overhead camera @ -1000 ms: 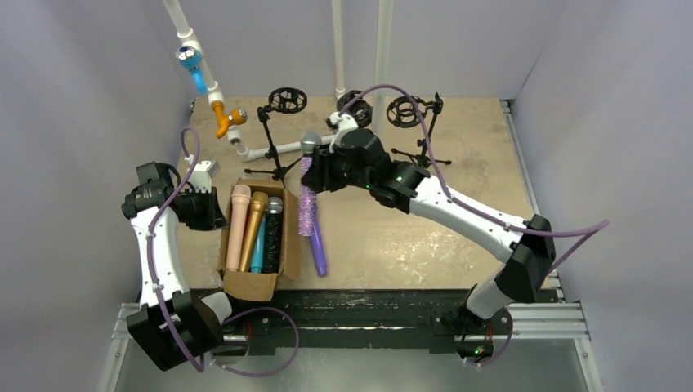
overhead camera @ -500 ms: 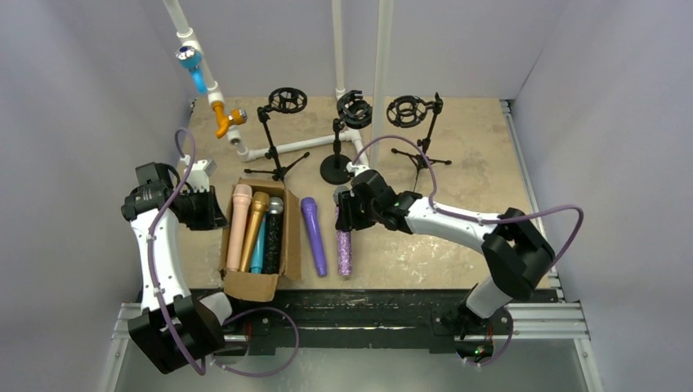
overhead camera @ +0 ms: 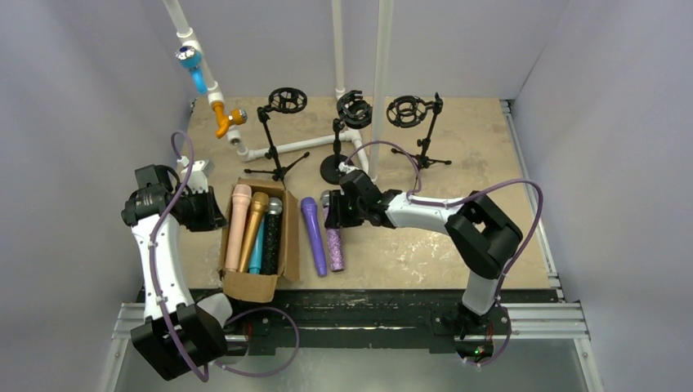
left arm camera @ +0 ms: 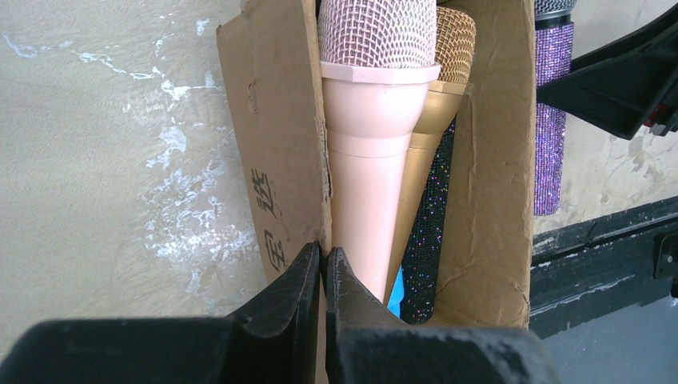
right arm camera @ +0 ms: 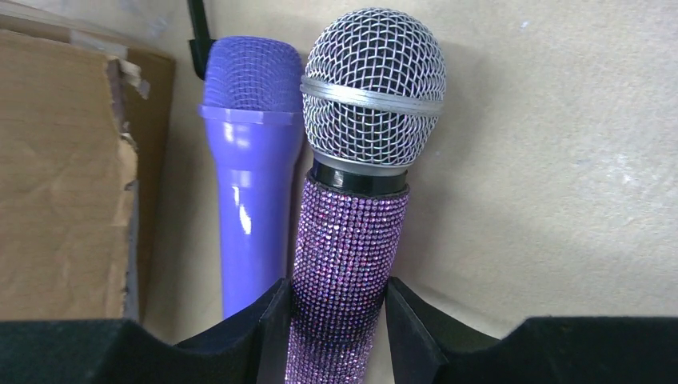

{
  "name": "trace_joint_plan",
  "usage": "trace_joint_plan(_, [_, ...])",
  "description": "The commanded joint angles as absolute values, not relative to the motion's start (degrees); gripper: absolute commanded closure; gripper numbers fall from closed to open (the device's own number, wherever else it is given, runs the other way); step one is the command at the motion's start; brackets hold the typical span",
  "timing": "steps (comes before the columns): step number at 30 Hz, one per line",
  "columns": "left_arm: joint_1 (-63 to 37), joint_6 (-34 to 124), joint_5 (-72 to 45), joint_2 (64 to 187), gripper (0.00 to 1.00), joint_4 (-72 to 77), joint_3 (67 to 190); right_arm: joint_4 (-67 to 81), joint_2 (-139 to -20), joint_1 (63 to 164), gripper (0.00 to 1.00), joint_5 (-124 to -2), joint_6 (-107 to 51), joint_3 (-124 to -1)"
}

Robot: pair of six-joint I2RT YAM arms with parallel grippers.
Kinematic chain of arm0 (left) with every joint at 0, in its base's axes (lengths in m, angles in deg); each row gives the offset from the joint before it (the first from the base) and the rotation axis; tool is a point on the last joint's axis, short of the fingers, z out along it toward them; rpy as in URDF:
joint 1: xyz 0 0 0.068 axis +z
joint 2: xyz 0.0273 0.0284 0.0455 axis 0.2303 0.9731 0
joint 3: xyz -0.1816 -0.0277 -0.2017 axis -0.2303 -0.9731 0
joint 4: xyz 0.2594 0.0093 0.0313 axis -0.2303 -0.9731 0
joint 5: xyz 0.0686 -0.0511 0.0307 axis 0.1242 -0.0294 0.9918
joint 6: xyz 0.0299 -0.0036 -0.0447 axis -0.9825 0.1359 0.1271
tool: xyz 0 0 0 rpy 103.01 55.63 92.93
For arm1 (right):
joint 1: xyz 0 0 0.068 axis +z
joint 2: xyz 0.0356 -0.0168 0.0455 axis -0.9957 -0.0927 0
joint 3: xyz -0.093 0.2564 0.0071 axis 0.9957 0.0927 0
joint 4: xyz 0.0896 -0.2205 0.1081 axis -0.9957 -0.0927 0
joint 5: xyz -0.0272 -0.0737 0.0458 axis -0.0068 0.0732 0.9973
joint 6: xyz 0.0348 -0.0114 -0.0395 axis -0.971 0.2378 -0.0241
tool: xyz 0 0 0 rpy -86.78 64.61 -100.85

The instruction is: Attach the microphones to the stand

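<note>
**A:** What has changed in the last second?

**B:** The right gripper (overhead camera: 339, 208) had the glitter mic (overhead camera: 333, 241) up by the stands (overhead camera: 354, 109). It has since drawn back low and near; the mic now lies along the table (overhead camera: 458, 163), just beside the purple mic (overhead camera: 313, 237), head toward the stands.

**A:** Released?

**B:** No. The wrist view shows the fingers pressed to both sides of the handle, parted only by its width, so it is gripped though grounded.

**A:** And for the task?

**B:** No gain, I'd judge. All three rings on the stands are empty, and this mic is well apart from them again. It reads as a put-down to take a better hold, or a retreat from a miss; I cannot tell which. Either way the approach has to be made afresh.

**A:** The other arm?

**B:** The left gripper (left arm camera: 321, 268) hasn't moved; its fingers are closed, tips together at the left wall of the box (left arm camera: 276, 160). Whether they nip the cardboard I cannot tell. The pink mic (left arm camera: 376, 120) and gold mic (left arm camera: 444, 72) lie in the box, untouched.
</note>
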State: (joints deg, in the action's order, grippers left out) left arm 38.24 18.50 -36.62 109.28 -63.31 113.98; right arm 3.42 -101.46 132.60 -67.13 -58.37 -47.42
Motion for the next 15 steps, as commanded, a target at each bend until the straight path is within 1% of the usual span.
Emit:
trace_joint_plan(1, [38.01,19.91,-38.84,107.34,1.0,-61.14,114.35,7.14,-99.92,132.4,0.59,-63.69,-61.2,-51.08])
trace_joint_plan(3, [38.01,19.89,-38.75,107.24,1.0,-61.24,114.14,6.15,-98.39,132.41,0.49,-63.74,-60.99,-51.69])
trace_joint_plan(4, [38.01,19.89,-38.79,107.14,1.0,-61.23,114.16,5.19,-97.58,132.36,0.46,-64.3,-60.79,-52.11])
trace_joint_plan(9, [38.01,20.24,-39.4,106.79,1.0,-61.1,114.29,-0.89,-93.16,132.48,0.38,-69.2,-59.71,-55.72])
trace_joint_plan(12, [37.97,20.24,-39.48,106.69,1.0,-61.14,114.51,-3.16,-91.47,133.38,0.38,-70.57,-59.07,-58.28])
trace_joint_plan(15, [37.96,20.4,-39.84,106.73,1.0,-61.18,114.47,-4.08,-90.63,137.62,0.41,-72.26,-57.91,-62.94])
